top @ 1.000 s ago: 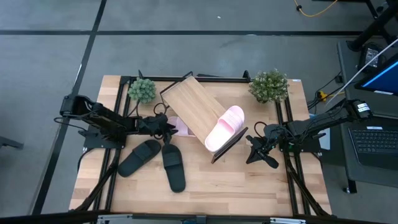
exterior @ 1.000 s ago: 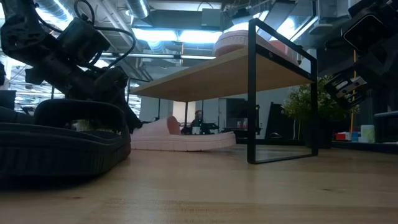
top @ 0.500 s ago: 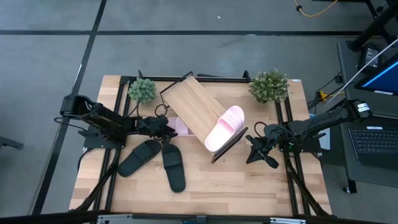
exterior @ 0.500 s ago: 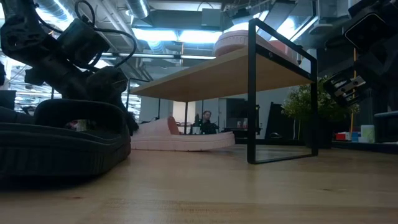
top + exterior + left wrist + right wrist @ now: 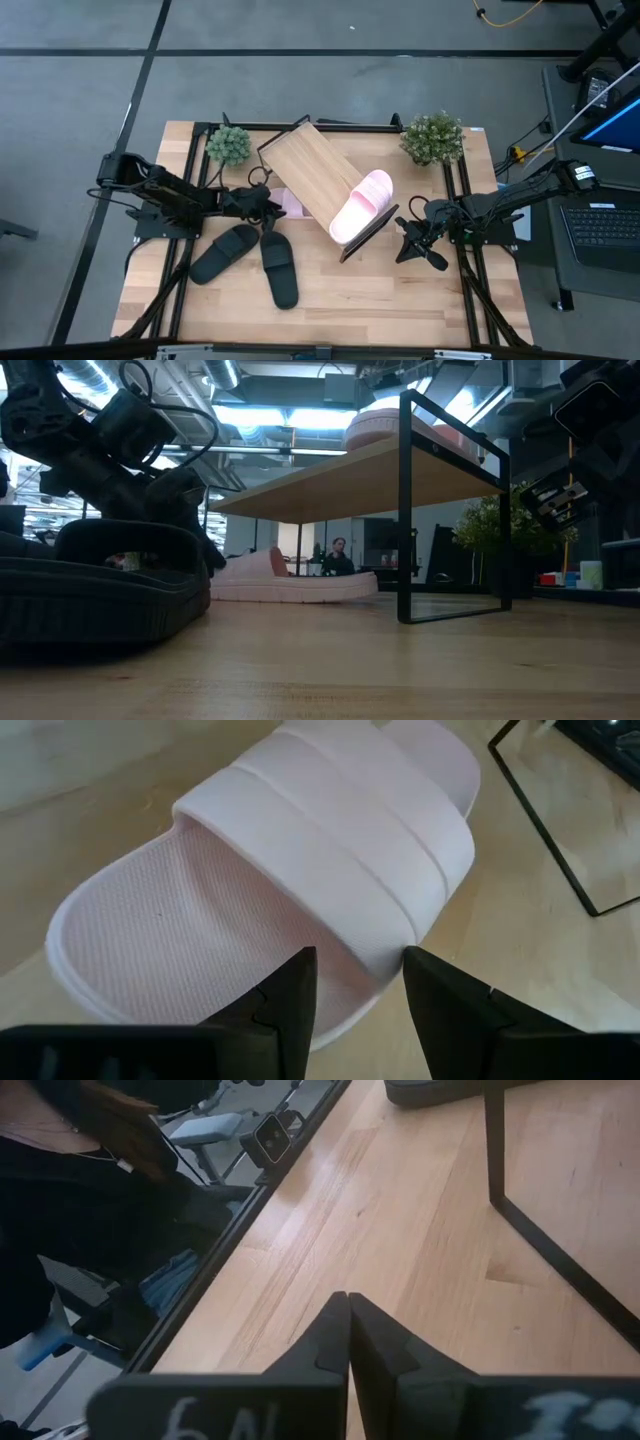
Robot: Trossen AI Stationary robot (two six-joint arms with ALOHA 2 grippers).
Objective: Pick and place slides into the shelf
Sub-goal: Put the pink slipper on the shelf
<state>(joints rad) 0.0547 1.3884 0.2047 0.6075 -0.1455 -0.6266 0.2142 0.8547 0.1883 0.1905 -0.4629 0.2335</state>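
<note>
On the light wooden counter (image 5: 350, 290), the left hand (image 5: 355, 995), fingers spread, straddles the pale pink rubber slide's (image 5: 290, 890) edge beside the wood-grain shelf (image 5: 310, 175); I'd go deeper before squeezing.

Even overhead light, soft shadows; backlit low view, glaring ceiling lights, blurred near black slide (image 5: 95, 585).

A light wooden tabletop (image 5: 380, 300) stands on a grey floor (image 5: 300, 90) crossed by dark lines. Two small potted plants (image 5: 229, 144) sit at its far corners. To the right is a desk with a laptop (image 5: 600, 225). Beyond the tabletop, ceiling lights (image 5: 260, 415) glow, and a person (image 5: 340, 556) sits far off.
</note>
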